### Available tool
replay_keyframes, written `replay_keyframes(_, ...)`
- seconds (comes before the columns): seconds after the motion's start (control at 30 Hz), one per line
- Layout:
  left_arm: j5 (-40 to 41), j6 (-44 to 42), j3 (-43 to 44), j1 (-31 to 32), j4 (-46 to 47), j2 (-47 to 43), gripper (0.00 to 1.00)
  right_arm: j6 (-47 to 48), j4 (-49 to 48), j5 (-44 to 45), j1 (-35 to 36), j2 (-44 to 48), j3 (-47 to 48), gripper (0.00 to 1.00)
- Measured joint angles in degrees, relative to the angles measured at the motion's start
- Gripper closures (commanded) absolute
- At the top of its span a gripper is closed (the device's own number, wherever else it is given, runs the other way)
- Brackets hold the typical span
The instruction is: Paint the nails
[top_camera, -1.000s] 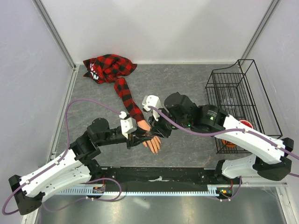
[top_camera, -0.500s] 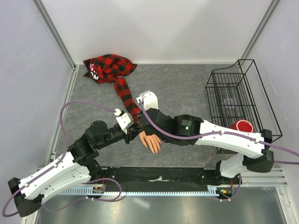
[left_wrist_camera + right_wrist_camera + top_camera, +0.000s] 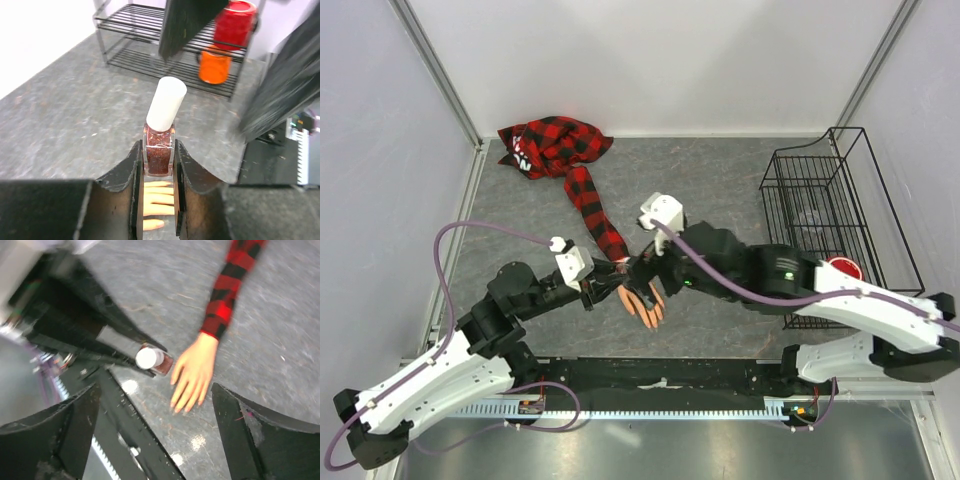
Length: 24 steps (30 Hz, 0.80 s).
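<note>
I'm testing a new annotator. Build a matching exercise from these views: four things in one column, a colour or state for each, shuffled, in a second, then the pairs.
Column one
1. bottle
2. right gripper
3. hand
4. sleeve

Column two
a. open, holding nothing
b. red and black plaid
c. clamped in the left gripper
d. peach

Pairs: 1-c, 2-a, 3-d, 4-b
</note>
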<state>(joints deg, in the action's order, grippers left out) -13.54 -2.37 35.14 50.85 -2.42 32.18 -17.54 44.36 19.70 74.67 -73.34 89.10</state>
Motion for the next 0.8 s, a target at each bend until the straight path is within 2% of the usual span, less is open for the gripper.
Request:
replay_keyframes(0.07,-2.38,0.85,1.36,-0.02,-1.01,1.36,0.98,3.19,-0.66,-5.42,-1.51,3.87,-1.81,0.07)
replay_keyframes(0.1,-3.3,1.31,2.19,-0.02,-1.31,2.03,0.98,4.66,-0.94,-8.79,-2.91,5.99,-2.82,0.18)
replay_keyframes(0.17,-5.66,3.32,4.5,-0.04,-2.01,3.61,0.98,7.21,-2.03,-15.61,-6.23,9.4,-4.42,0.24)
replay_keyframes(0.27,-8.74,7.32,6.95,-0.09,-2.14,4.61,0.98,9.09,-4.46,-24.83,-10.95,11.47,-5.53,0.4)
replay_keyframes(0.47,-12.13,14.19,8.81,-0.11,-2.12,3.37,0.98,11.5,-7.61,-38.03,-14.21,10.19,-6.25,0.37)
replay_keyframes(0.8,-14.56,19.67,10.71,-0.11,-2.12,5.14,0.98,13.9,-10.49,-47.1,-14.78,7.26,-5.01,0.39)
